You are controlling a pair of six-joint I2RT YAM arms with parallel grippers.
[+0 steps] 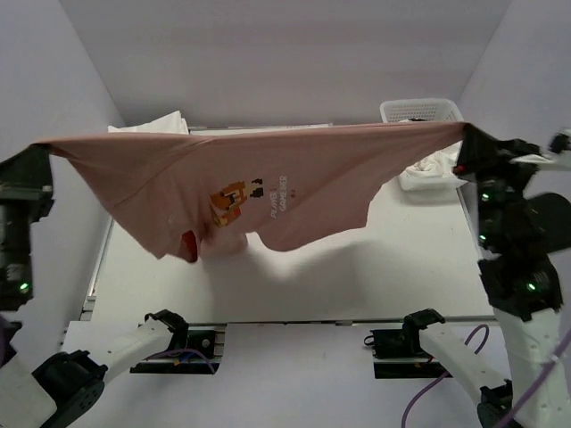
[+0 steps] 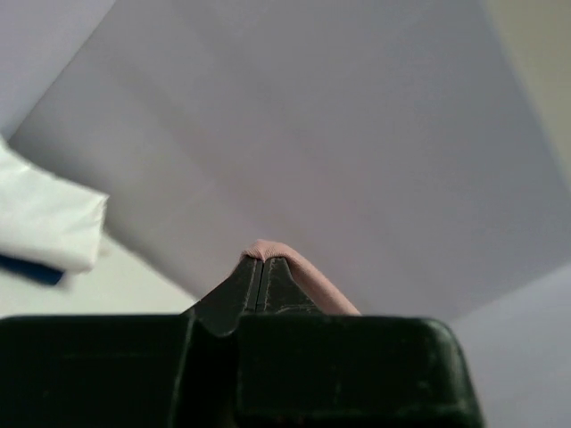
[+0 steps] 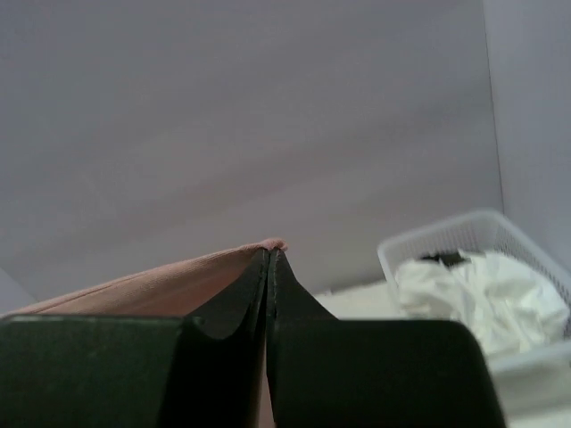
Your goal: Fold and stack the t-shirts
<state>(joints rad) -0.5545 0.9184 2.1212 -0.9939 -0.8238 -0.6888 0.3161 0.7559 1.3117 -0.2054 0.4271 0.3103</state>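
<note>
A dusty-pink t-shirt (image 1: pixel 268 174) with a pixel-art character print hangs stretched high above the table between both arms. My left gripper (image 1: pixel 40 150) is shut on its left corner; the pink cloth (image 2: pixel 312 281) shows over the closed tips (image 2: pixel 261 264) in the left wrist view. My right gripper (image 1: pixel 464 135) is shut on its right corner; pink cloth (image 3: pixel 152 285) runs left from the closed tips (image 3: pixel 269 254) in the right wrist view. A folded white t-shirt (image 1: pixel 152 123) lies at the back left, mostly hidden behind the pink one; it also shows in the left wrist view (image 2: pixel 45 218).
A white mesh basket (image 1: pixel 419 110) stands at the back right with crumpled white cloth (image 1: pixel 433 169) in it; it shows in the right wrist view (image 3: pixel 473 234). White walls enclose the table (image 1: pixel 357 276) on three sides.
</note>
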